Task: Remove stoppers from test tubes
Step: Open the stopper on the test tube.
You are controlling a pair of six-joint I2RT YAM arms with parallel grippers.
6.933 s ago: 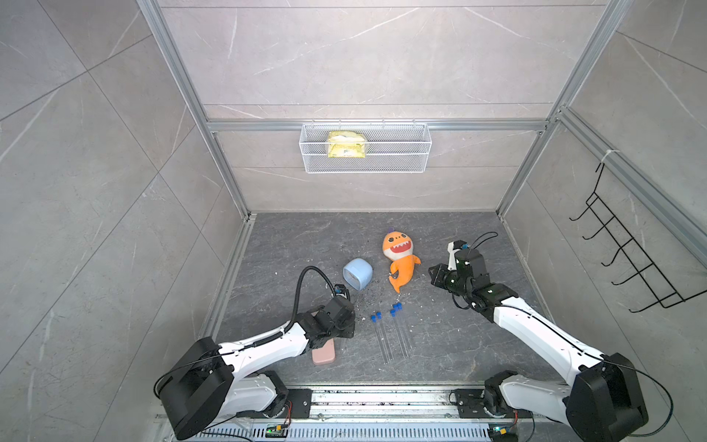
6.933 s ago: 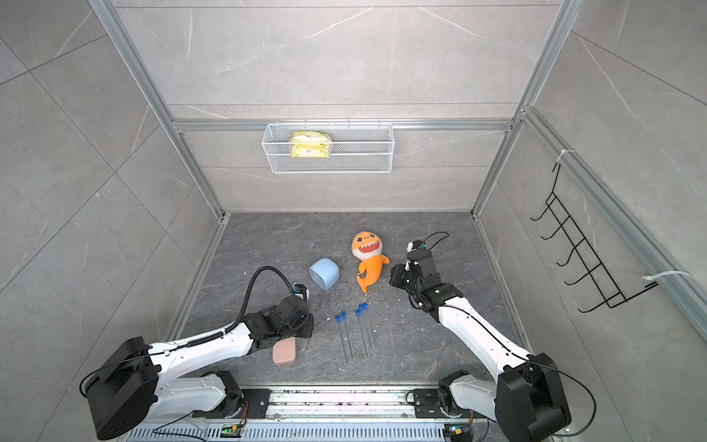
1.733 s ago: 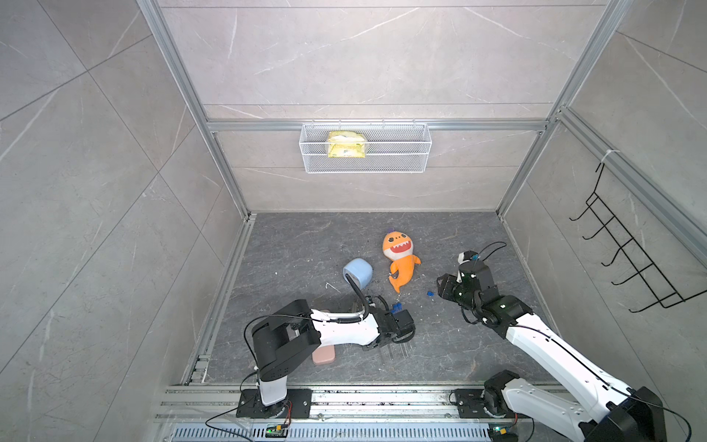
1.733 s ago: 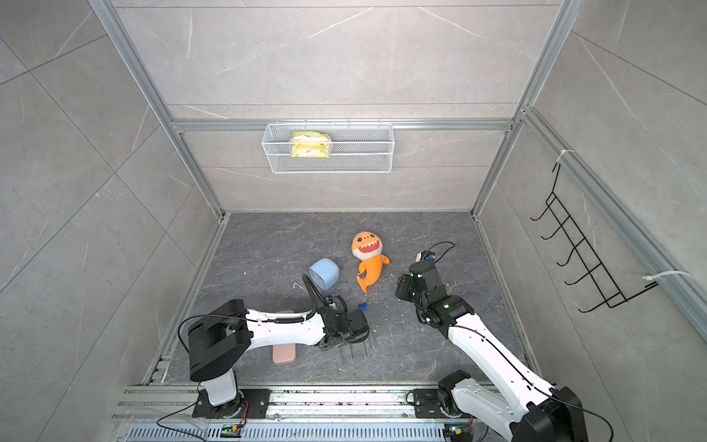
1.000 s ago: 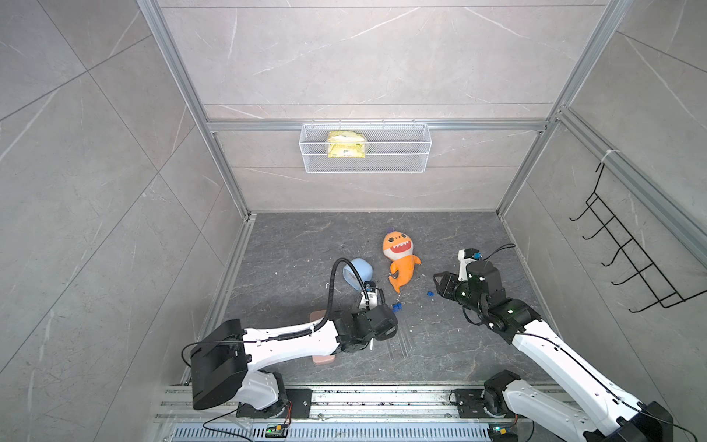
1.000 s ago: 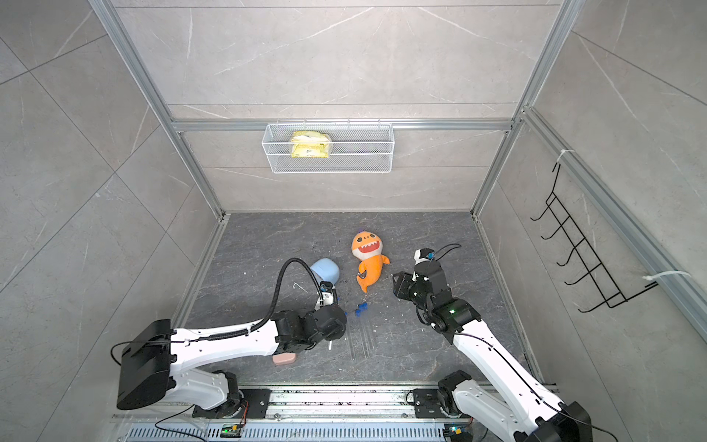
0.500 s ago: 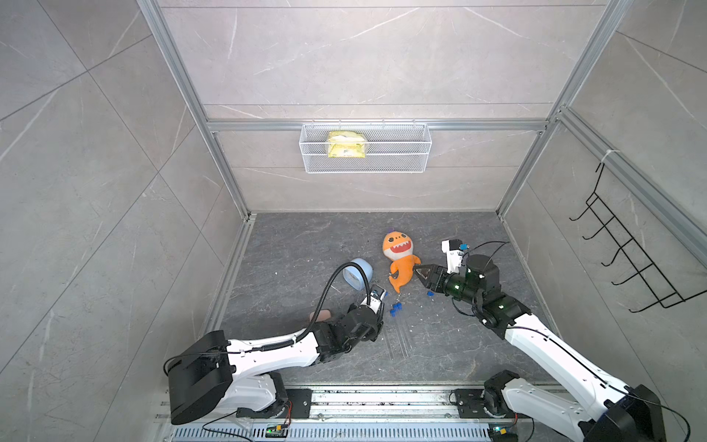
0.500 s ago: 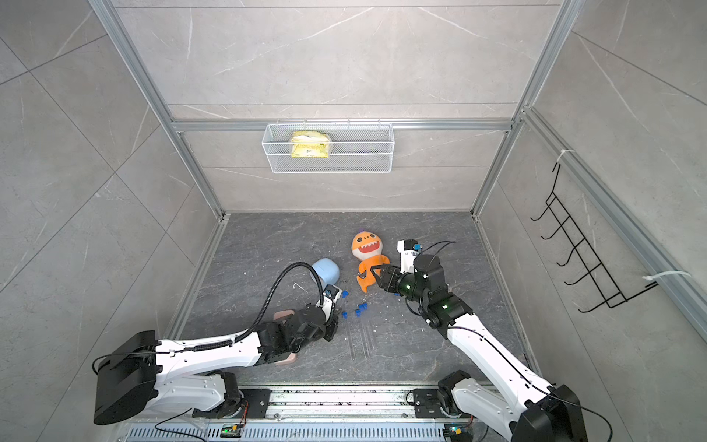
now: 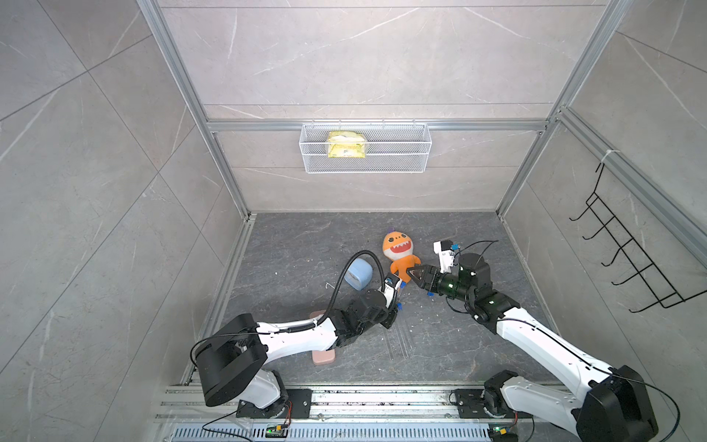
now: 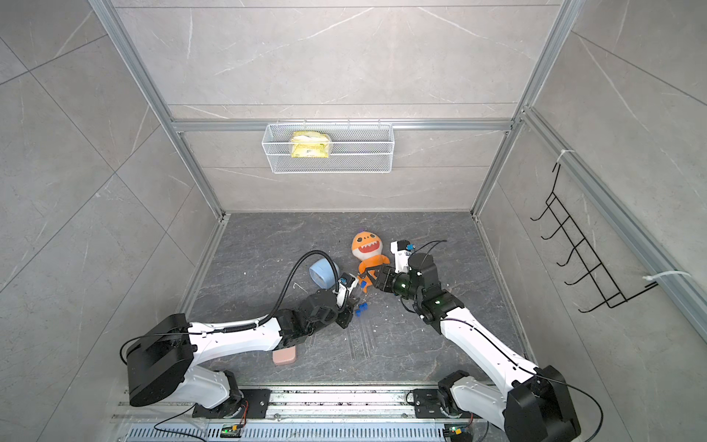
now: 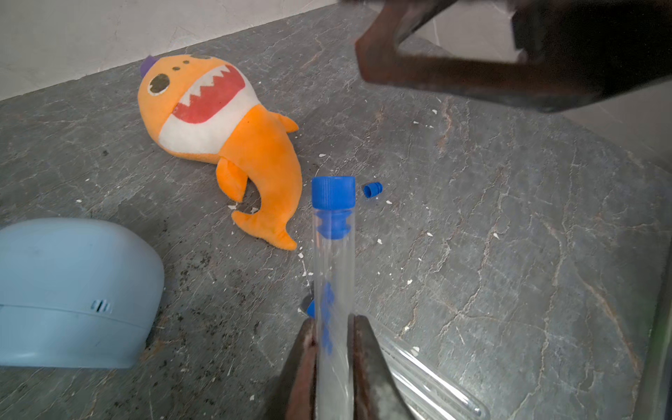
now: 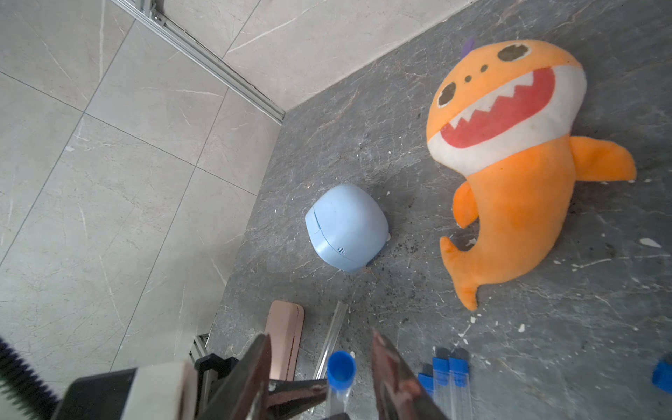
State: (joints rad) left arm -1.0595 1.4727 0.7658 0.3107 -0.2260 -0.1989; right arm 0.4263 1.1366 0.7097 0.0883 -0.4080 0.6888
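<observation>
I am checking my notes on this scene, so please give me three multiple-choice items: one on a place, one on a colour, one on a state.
1. The loose stopper lies: A on the shark's head; B on the floor near the shark; C inside the tube.
2. The fitted stopper, in the tube that the left gripper holds, is: A red; B blue; C pink.
3. The right gripper is: A open; B shut on the shark; C shut on the loose stopper.
Key: 1 B, it lies on bare floor beside the shark; 2 B, its cap is bright blue; 3 A, its fingers stand apart, either side of the fitted stopper.
</observation>
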